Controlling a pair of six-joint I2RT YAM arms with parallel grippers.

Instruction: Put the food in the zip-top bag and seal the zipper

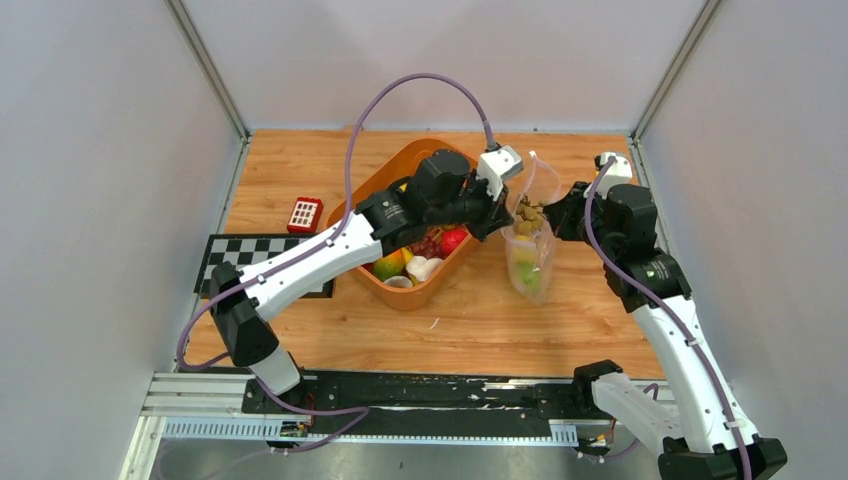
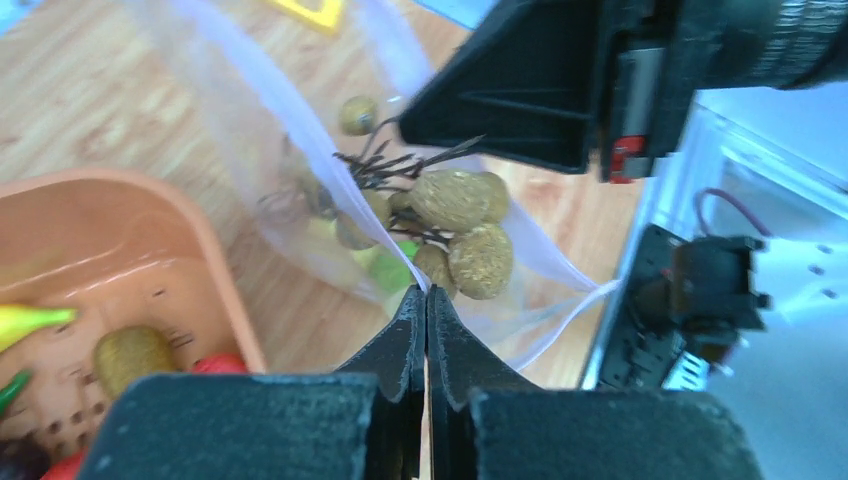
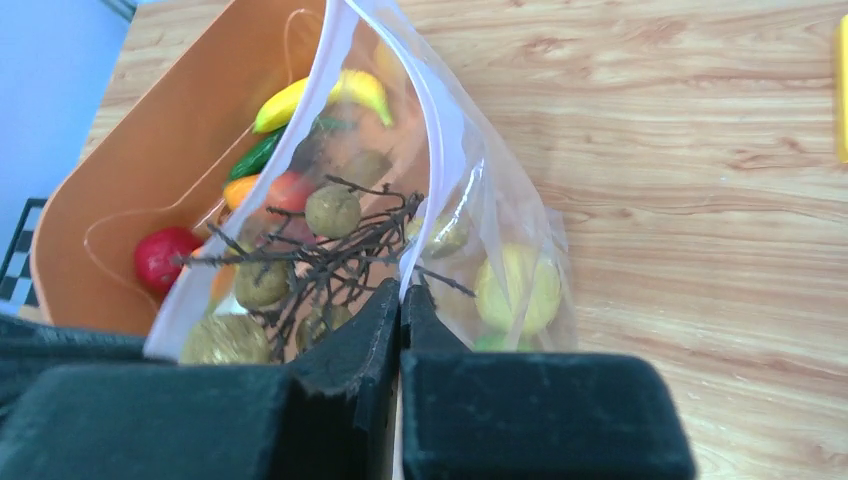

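The clear zip-top bag (image 1: 530, 262) hangs upright just right of the orange basket (image 1: 395, 170), held at its mouth from both sides. My left gripper (image 1: 499, 222) is shut on the bag's left rim (image 2: 427, 290). My right gripper (image 1: 553, 219) is shut on the opposite rim (image 3: 402, 290). A twiggy bunch of brown nuts (image 2: 462, 225) sits in the open mouth (image 3: 320, 250). A yellow lemon (image 3: 516, 290) and something green (image 1: 526, 277) lie lower in the bag. The zipper (image 3: 447, 150) runs along the mouth, unsealed. Banana (image 3: 320, 95), red fruit (image 3: 165, 255) and other food stay in the basket.
A red and white toy block (image 1: 305, 213) lies left of the basket, with a checkerboard mat (image 1: 235, 255) nearer the front. Grey walls close in the wooden table (image 1: 480, 330) on three sides. A yellow object (image 3: 842, 90) shows at the right edge of the right wrist view.
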